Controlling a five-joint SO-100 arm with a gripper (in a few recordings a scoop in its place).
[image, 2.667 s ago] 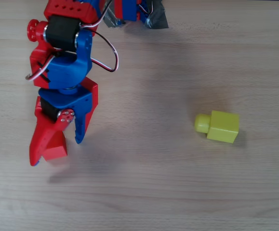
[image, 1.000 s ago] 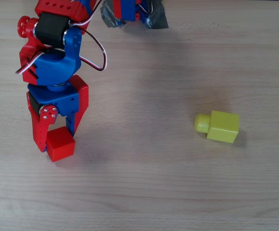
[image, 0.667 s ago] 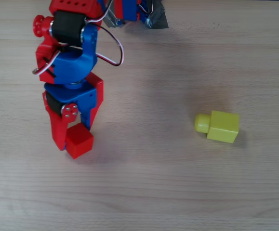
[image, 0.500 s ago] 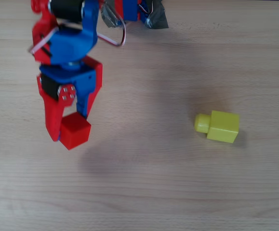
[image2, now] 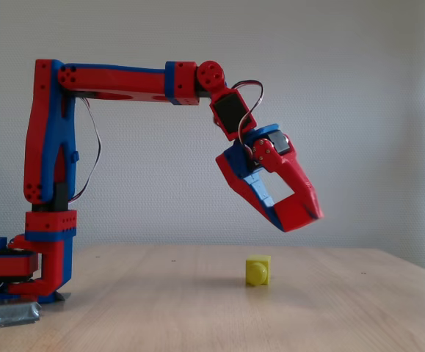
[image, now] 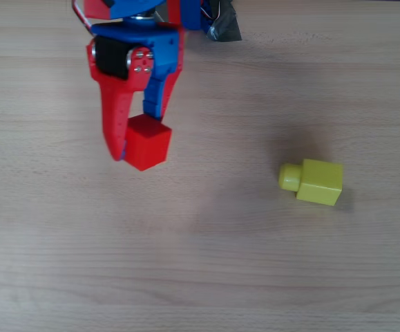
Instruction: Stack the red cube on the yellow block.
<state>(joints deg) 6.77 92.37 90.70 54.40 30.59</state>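
My claw (image: 141,142) is clamped on the cube (image: 146,142), which sits between the red finger and the blue one in the upper left of the overhead view. In the fixed view the claw (image2: 300,216) hangs well above the table (image2: 197,308), right of centre and tilted down to the right; from that side I cannot make out the cube against my own red finger.

The block (image: 311,181) lies on the wood right of centre in the overhead view, well apart from the cube, with its round stud pointing toward the frame's left. In the fixed view the block (image2: 258,270) rests low and near the middle, stud facing the camera.

I judge the step in hand to be the carry across to the block. To do it well I should hold this height until the cube is over the square body, not the stud, since the stud sticks out sideways and offers no flat seat. The cube looks turned a little against the block's edges, so I would square the wrist on the way. Then I would lower straight down and let go only once the cube rests flat; a nudge could slide the block.

There are no containers on the table.
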